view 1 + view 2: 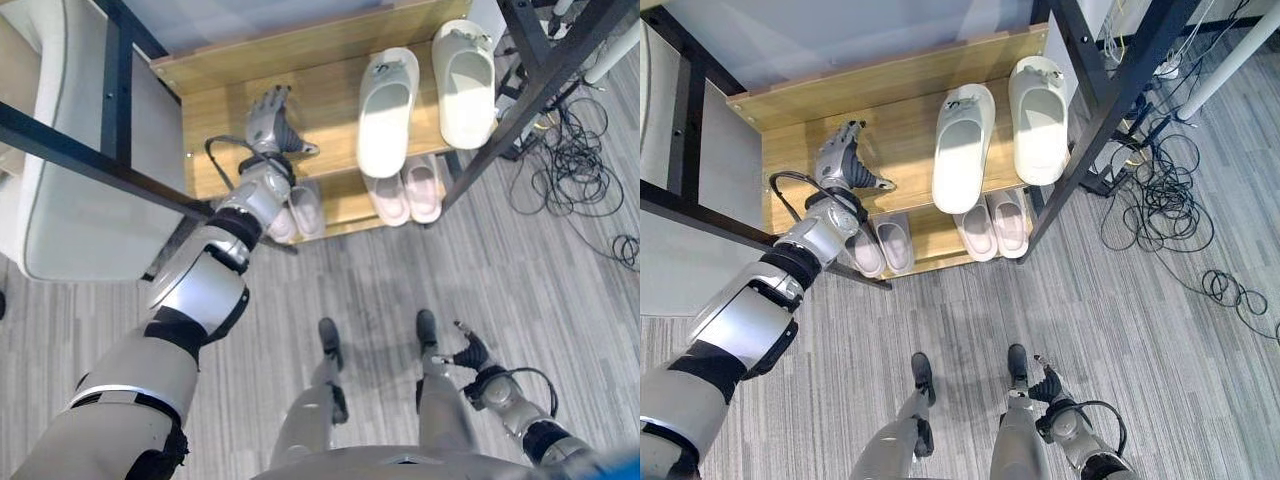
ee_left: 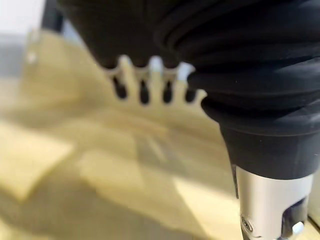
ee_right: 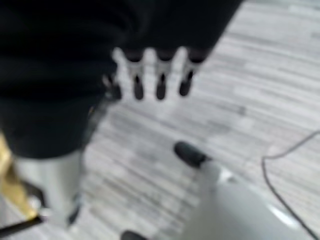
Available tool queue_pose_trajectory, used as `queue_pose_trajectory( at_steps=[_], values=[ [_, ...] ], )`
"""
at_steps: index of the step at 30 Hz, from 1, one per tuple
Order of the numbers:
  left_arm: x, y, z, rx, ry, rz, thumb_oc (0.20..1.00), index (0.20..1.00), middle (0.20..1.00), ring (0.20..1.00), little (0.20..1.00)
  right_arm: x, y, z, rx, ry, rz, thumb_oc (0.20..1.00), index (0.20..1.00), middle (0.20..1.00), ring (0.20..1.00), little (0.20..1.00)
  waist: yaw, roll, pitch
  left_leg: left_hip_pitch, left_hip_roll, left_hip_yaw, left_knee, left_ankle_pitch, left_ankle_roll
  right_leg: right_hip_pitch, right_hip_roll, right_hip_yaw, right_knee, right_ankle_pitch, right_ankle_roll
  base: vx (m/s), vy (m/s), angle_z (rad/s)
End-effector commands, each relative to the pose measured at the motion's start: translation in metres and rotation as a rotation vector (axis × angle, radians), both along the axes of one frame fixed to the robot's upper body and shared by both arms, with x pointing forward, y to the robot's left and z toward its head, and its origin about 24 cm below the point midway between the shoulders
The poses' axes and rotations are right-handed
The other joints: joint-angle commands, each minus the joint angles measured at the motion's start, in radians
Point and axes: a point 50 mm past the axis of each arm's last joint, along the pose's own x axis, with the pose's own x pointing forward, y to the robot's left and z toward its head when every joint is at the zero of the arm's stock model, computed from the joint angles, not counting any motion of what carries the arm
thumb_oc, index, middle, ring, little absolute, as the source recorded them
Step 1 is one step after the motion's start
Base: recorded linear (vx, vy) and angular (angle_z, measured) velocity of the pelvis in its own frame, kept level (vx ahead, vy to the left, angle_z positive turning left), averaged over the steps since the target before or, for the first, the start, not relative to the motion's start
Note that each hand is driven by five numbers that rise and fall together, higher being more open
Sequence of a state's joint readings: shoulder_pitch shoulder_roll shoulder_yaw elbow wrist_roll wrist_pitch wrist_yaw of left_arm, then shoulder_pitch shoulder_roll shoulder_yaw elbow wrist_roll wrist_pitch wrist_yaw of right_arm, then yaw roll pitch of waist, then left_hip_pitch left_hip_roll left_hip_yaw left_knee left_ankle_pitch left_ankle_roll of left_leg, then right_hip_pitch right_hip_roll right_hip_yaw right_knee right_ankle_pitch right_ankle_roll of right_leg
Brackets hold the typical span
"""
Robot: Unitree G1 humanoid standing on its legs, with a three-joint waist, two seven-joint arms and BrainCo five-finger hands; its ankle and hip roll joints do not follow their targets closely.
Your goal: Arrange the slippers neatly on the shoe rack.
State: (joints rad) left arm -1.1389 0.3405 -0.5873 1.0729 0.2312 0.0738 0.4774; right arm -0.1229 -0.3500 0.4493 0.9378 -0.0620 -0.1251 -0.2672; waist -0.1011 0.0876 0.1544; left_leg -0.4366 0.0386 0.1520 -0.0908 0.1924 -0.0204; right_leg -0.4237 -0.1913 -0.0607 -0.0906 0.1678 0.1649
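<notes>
Right hand (image 1: 470,352): hanging low beside the body above the grey striped floor (image 1: 400,270). Its fingers are spread and relaxed, and it holds nothing.

Left hand (image 1: 268,118): reaching out over the left part of the top shelf (image 1: 320,105). Fingers are straight, thumb is stuck out to the side, and nothing is in its grasp. In its wrist view the fingertips (image 2: 144,91) hover above bare wood.

Shoe rack (image 1: 230,60): wooden boards in a black metal frame, with two levels visible, an upper and a lower one.

Small pinkish slippers, left pair (image 1: 296,212): two, side by side on the lower shelf (image 1: 345,200) under the left arm, partly hidden by the wrist.

Small pinkish slippers, right pair (image 1: 407,190): two more on the lower shelf, touching each other, their toes tucked beneath the upper board.

Cream slipper, first (image 1: 387,110): large, on the top shelf to the right of the left hand and apart from it. It is tilted slightly, with its heel overhanging the front edge.

Cream slipper, second (image 1: 465,82): large, just beside the first, set further back, near the right-hand frame post.

Count: six slippers in all, two large cream and four small pinkish.

Cables (image 1: 580,170): a black tangle on the floor to the right of the rack.
</notes>
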Motion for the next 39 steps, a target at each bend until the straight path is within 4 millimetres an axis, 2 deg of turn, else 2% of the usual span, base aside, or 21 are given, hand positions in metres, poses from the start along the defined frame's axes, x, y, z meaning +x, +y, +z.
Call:
queue_pose_trajectory(
  at_steps=[1,4,14,19,27,31,39],
  values=[
    [0.005,0.011,0.029,-0.027,-0.085,0.048,1.0,1.0,1.0,1.0,1.0,0.017,0.01,0.006,0.045,-0.046,-0.034,1.0,1.0,1.0,1.0,1.0,0.005,-0.042,0.043,-0.007,0.015,-0.085,0.004,-0.07,-0.091,0.057,-0.052,-0.063,0.003,-0.049,0.061,0.0,0.0,0.0],
    [0.003,0.004,0.012,-0.044,-0.037,0.041,1.0,1.0,1.0,1.0,1.0,0.02,0.01,0.008,0.037,-0.058,-0.033,1.0,1.0,1.0,1.0,1.0,0.006,-0.043,0.049,-0.003,0.018,-0.081,0.004,-0.07,-0.09,0.055,-0.051,-0.058,0.003,-0.049,0.06,0.0,0.0,0.0],
    [0.001,-0.02,-0.008,-0.066,0.028,-0.026,1.0,1.0,1.0,1.0,1.0,0.018,0.006,0.007,0.025,-0.041,-0.04,1.0,1.0,1.0,1.0,1.0,0.002,-0.035,0.051,0.013,0.023,-0.078,0.004,-0.07,-0.091,0.069,-0.048,-0.058,0.003,-0.053,0.055,0.0,0.0,0.0],
    [0.0,-0.033,-0.011,-0.096,0.045,-0.054,1.0,1.0,1.0,1.0,1.0,0.022,0.008,0.009,0.082,-0.057,-0.092,1.0,1.0,1.0,1.0,1.0,-0.003,-0.028,0.055,0.013,0.023,-0.073,0.004,-0.069,-0.091,0.064,-0.048,-0.052,0.003,-0.05,0.056,0.0,0.0,0.0],
    [-0.003,-0.054,-0.019,-0.119,0.091,-0.113,1.0,1.0,1.0,1.0,1.0,0.019,0.005,0.005,0.063,-0.028,-0.09,1.0,1.0,1.0,1.0,1.0,-0.011,-0.016,0.055,0.02,0.026,-0.066,0.004,-0.07,-0.091,0.065,-0.05,-0.046,0.003,-0.049,0.058,0.01,0.003,-0.04],
    [-0.005,-0.073,-0.018,-0.17,0.1,-0.166,1.0,1.0,1.0,1.0,1.0,0.017,0.0,0.003,0.041,-0.003,-0.101,1.0,1.0,1.0,1.0,1.0,-0.018,-0.003,0.047,0.033,0.028,-0.058,0.004,-0.071,-0.091,0.071,-0.051,-0.039,0.003,-0.051,0.056,0.03,0.0,-0.02],
    [-0.006,-0.085,-0.017,-0.201,0.115,-0.195,1.0,1.0,1.0,1.0,1.0,0.013,-0.005,0.0,0.021,0.022,-0.109,1.0,1.0,1.0,1.0,1.0,-0.026,0.015,0.047,0.041,0.026,-0.049,0.004,-0.071,-0.09,0.072,-0.051,-0.03,0.003,-0.051,0.055,0.02,-0.004,-0.05]
  ],
)
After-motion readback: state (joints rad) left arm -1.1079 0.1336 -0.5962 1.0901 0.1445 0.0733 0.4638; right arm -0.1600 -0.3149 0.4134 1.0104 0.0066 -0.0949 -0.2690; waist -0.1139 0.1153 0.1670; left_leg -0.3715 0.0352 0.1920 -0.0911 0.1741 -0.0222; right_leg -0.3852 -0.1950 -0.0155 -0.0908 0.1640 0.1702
